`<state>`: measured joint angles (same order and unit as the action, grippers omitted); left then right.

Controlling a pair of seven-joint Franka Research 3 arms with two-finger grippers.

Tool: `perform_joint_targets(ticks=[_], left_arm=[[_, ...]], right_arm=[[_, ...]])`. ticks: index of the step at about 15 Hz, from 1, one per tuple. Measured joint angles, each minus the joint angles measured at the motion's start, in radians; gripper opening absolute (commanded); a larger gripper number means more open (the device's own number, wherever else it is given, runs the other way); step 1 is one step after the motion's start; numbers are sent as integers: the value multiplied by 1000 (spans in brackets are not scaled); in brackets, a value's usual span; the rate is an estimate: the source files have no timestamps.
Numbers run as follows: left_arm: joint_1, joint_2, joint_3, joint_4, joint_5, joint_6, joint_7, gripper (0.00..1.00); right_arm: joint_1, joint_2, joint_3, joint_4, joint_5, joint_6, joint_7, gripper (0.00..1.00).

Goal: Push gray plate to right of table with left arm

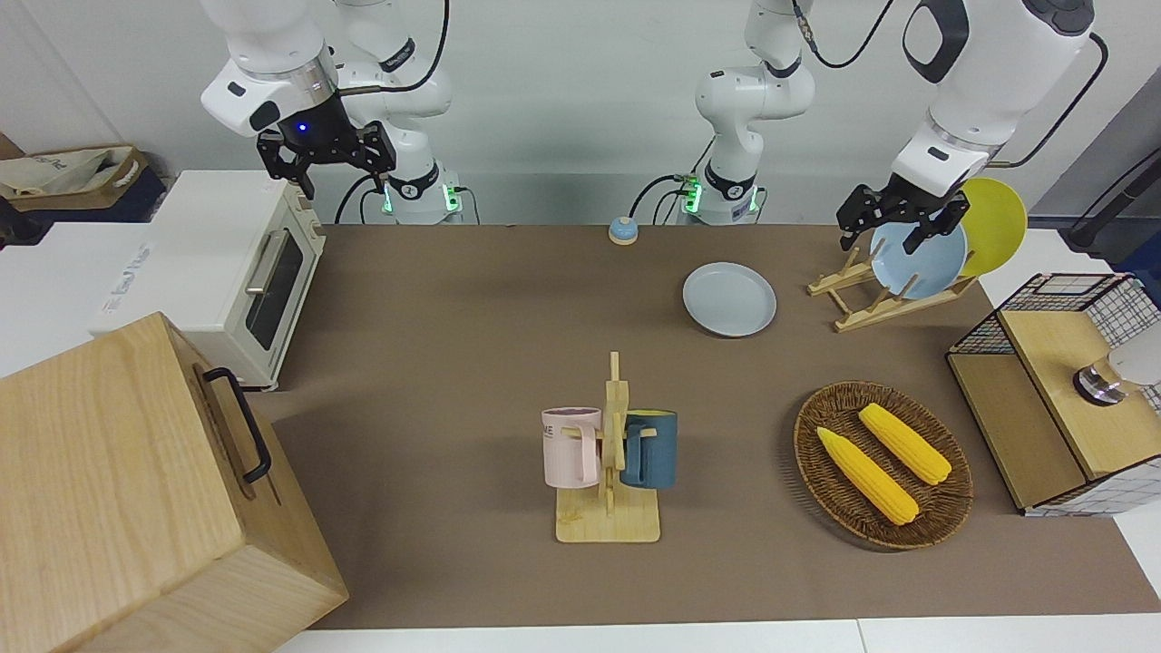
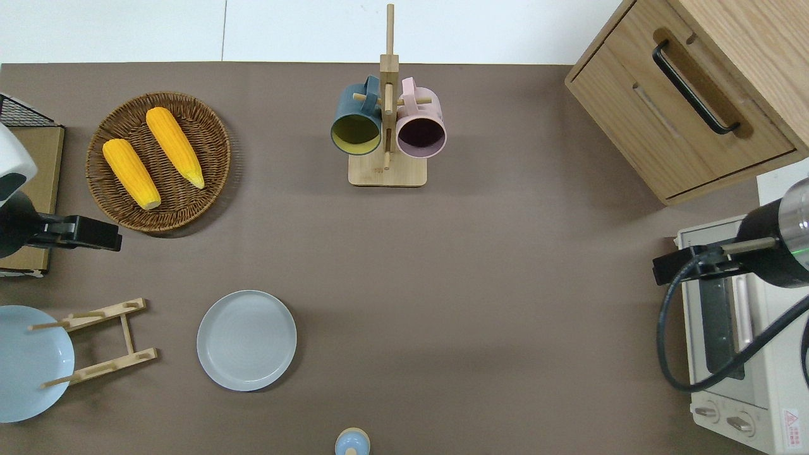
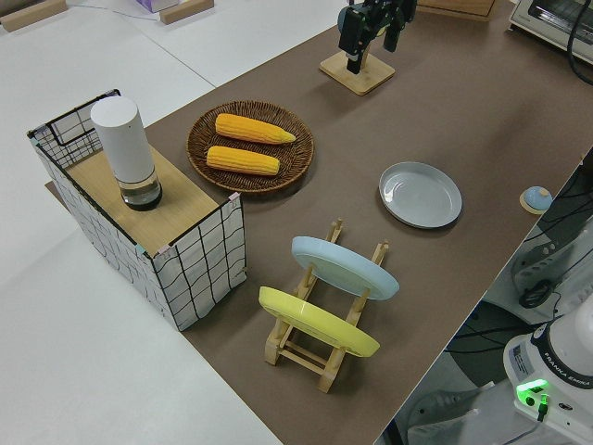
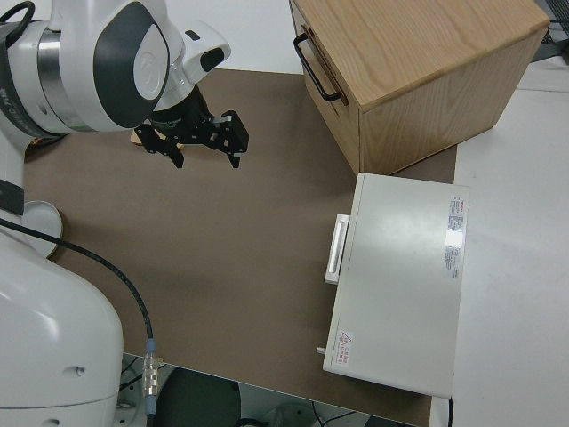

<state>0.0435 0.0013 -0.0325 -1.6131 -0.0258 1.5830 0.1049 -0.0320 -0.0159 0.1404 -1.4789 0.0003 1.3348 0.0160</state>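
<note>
The gray plate (image 1: 729,298) lies flat on the brown table (image 1: 453,381), beside the wooden dish rack on the side toward the table's middle. It also shows in the overhead view (image 2: 246,339) and the left side view (image 3: 421,194). My left gripper (image 1: 878,238) is open, empty and up in the air. In the overhead view it (image 2: 95,232) is over the table beside the wicker basket's edge, well apart from the plate. My right gripper (image 4: 206,160) is open and parked.
The dish rack (image 2: 75,323) holds a sky-blue plate (image 1: 916,258) and a yellow plate (image 1: 993,225). A wicker basket (image 2: 208,158) holds two corn cobs. A mug tree (image 2: 387,126), a toaster oven (image 1: 236,272), a wooden cabinet (image 2: 682,95), a wire shelf (image 3: 199,264) and a small bell (image 2: 352,442) stand around.
</note>
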Motion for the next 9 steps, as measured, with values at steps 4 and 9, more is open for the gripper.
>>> perform_joint_targets(ticks=[4,9], left_arm=[[0,0,-4,0,0,0,0,1000],[0,0,-10,0,0,-2,0,1000]], right_arm=[[0,0,0,0,0,0,0,983],[0,0,0,0,0,0,0,983]])
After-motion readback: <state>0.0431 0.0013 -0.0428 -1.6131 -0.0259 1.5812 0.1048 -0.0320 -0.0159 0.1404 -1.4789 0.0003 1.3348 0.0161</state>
